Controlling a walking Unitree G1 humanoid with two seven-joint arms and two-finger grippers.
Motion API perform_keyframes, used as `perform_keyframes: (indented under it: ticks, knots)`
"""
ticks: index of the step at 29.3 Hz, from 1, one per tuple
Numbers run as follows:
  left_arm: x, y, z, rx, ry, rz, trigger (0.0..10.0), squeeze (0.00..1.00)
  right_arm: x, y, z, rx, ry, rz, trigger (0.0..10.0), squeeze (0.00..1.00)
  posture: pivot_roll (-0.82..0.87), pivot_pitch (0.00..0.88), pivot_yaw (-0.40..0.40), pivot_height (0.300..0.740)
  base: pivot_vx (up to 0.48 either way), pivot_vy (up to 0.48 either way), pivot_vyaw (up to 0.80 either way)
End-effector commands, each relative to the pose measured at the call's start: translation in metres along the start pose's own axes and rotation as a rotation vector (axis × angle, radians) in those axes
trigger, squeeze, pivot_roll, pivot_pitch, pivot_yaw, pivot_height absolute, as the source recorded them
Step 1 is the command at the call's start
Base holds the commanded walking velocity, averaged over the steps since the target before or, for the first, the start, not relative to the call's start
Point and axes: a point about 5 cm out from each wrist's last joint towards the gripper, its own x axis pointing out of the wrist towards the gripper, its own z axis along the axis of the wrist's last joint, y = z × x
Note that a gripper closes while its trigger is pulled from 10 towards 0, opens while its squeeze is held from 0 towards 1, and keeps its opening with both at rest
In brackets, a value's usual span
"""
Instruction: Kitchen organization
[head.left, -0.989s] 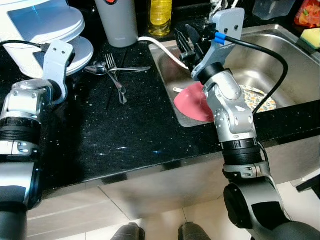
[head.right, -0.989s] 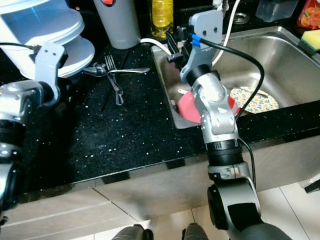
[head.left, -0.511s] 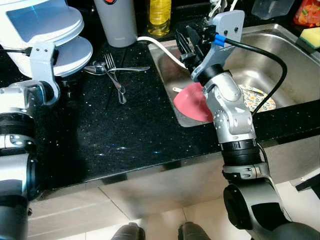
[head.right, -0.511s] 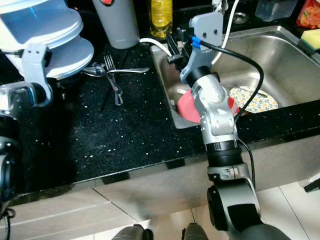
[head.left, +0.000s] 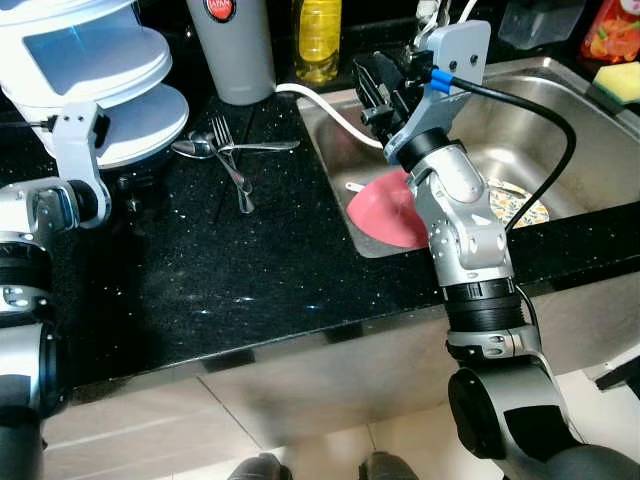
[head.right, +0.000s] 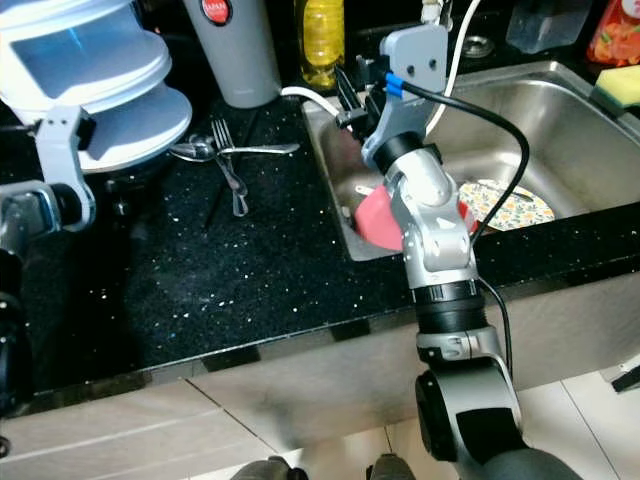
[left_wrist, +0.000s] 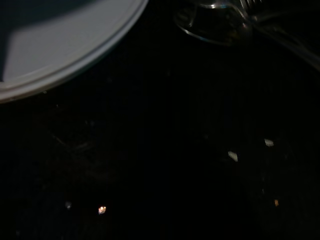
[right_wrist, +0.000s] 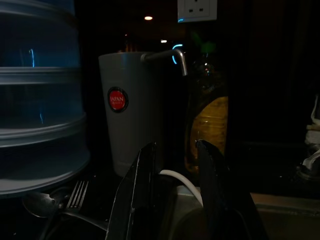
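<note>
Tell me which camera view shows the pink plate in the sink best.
The left eye view: the pink plate leans at the sink's near-left corner, mostly unobstructed. In the right eye view the right arm covers more of it. The wrist views look elsewhere, toward the grey canister and cutlery.

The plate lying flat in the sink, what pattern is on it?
A multicoloured floral print on the plate, clearest in the right eye view.

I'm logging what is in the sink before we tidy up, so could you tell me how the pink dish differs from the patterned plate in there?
The pink dish is a plain solid colour; the patterned plate is pale with a floral print. The pink dish leans tilted against the sink's left wall, while the patterned plate lies flat on the bottom, farther right. The right arm partly hides both. Both are round and sit inside the sink.
</note>
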Motion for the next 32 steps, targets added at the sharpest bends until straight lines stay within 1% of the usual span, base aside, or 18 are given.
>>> perform_keyframes:
  ticks: [1, 7, 11, 13, 14, 15, 16, 17, 18, 19, 20, 22, 23, 24, 25, 26, 28, 32]
  knots:
    - [0.002, 0.009, -0.037, -0.022, 0.178, 0.030, 0.0, 0.00, 0.002, 0.004, 0.002, -0.004, -0.013, 0.015, 10.0, 0.00, 0.15, 0.066, 0.078, 0.740, 0.000, 0.000, 0.00]
    - [0.001, 0.009, -0.040, -0.004, 0.198, 0.032, 0.0, 0.00, 0.002, 0.004, 0.002, -0.002, -0.012, 0.014, 10.0, 0.00, 0.15, 0.070, 0.080, 0.740, 0.000, 0.000, 0.00]
    - [0.000, 0.010, -0.038, -0.022, 0.181, 0.052, 0.0, 0.00, 0.002, 0.004, 0.002, 0.000, -0.011, 0.012, 10.0, 0.00, 0.16, 0.073, 0.079, 0.740, 0.000, 0.000, 0.00]
    - [0.000, 0.010, -0.031, -0.028, 0.127, 0.070, 0.0, 0.00, 0.002, 0.004, 0.002, 0.000, -0.010, 0.011, 10.0, 0.00, 0.16, 0.073, 0.079, 0.740, 0.000, 0.000, 0.00]
    - [0.000, 0.010, -0.031, -0.028, 0.127, 0.070, 0.0, 0.00, 0.002, 0.004, 0.002, 0.000, -0.010, 0.011, 10.0, 0.00, 0.16, 0.073, 0.079, 0.740, 0.000, 0.000, 0.00]
    - [-0.001, 0.009, -0.017, -0.011, 0.025, 0.088, 0.0, 0.00, 0.001, 0.004, 0.002, -0.001, -0.010, 0.010, 10.0, 0.00, 0.16, 0.079, 0.082, 0.740, 0.000, 0.000, 0.00]
    - [-0.001, 0.009, -0.017, -0.011, 0.025, 0.088, 0.0, 0.00, 0.001, 0.004, 0.002, -0.001, -0.010, 0.010, 10.0, 0.00, 0.16, 0.079, 0.082, 0.740, 0.000, 0.000, 0.00]
    - [-0.009, -0.003, 0.018, 0.034, -0.248, 0.109, 10.0, 0.00, 0.001, 0.003, 0.002, -0.001, -0.009, 0.008, 10.0, 0.00, 0.16, 0.082, 0.078, 0.740, 0.000, 0.000, 0.00]
    - [-0.014, -0.010, 0.029, 0.067, -0.342, 0.117, 10.0, 0.00, 0.001, 0.002, 0.001, -0.001, -0.008, 0.007, 10.0, 0.00, 0.16, 0.082, 0.078, 0.740, 0.000, 0.000, 0.00]
    - [-0.014, -0.010, 0.029, 0.067, -0.342, 0.117, 10.0, 0.00, 0.001, 0.002, 0.001, -0.001, -0.008, 0.007, 10.0, 0.00, 0.16, 0.082, 0.078, 0.740, 0.000, 0.000, 0.00]
    - [-0.018, -0.025, 0.037, 0.109, -0.411, 0.081, 10.0, 0.00, 0.001, 0.003, 0.001, 0.000, -0.008, 0.009, 10.0, 0.00, 0.16, 0.083, 0.076, 0.740, 0.000, 0.000, 0.00]
    - [-0.024, -0.048, 0.044, 0.186, -0.482, 0.021, 10.0, 0.00, 0.002, 0.004, 0.001, 0.000, -0.007, 0.012, 10.0, 0.00, 0.16, 0.084, 0.074, 0.740, 0.000, 0.000, 0.00]
    - [-0.024, -0.048, 0.044, 0.186, -0.482, 0.021, 10.0, 0.00, 0.002, 0.004, 0.001, 0.000, -0.007, 0.012, 10.0, 0.00, 0.16, 0.084, 0.074, 0.740, 0.000, 0.000, 0.00]
    - [-0.027, -0.062, 0.048, 0.223, -0.513, -0.010, 10.0, 0.00, 0.002, 0.004, 0.001, 0.001, -0.008, 0.014, 10.0, 0.00, 0.16, 0.085, 0.073, 0.740, 0.000, 0.000, 0.00]
    - [-0.031, -0.081, 0.052, 0.245, -0.535, -0.057, 10.0, 0.00, 0.003, 0.004, 0.001, 0.001, -0.009, 0.016, 10.0, 0.00, 0.16, 0.084, 0.072, 0.740, 0.000, 0.000, 0.00]
    - [-0.032, -0.088, 0.052, 0.246, -0.532, -0.073, 10.0, 0.00, 0.003, 0.004, 0.002, 0.002, -0.010, 0.016, 10.0, 0.00, 0.16, 0.084, 0.072, 0.740, 0.000, 0.000, 0.00]
    - [-0.032, -0.091, 0.052, 0.245, -0.527, -0.080, 10.0, 0.00, 0.004, 0.004, 0.002, 0.002, -0.010, 0.017, 10.0, 0.00, 0.16, 0.084, 0.072, 0.740, 0.000, 0.000, 0.00]
    - [-0.032, -0.103, 0.052, 0.266, -0.511, -0.132, 10.0, 0.00, 0.004, 0.005, 0.002, 0.002, -0.011, 0.019, 10.0, 0.00, 0.16, 0.084, 0.074, 0.740, 0.000, 0.000, 0.00]
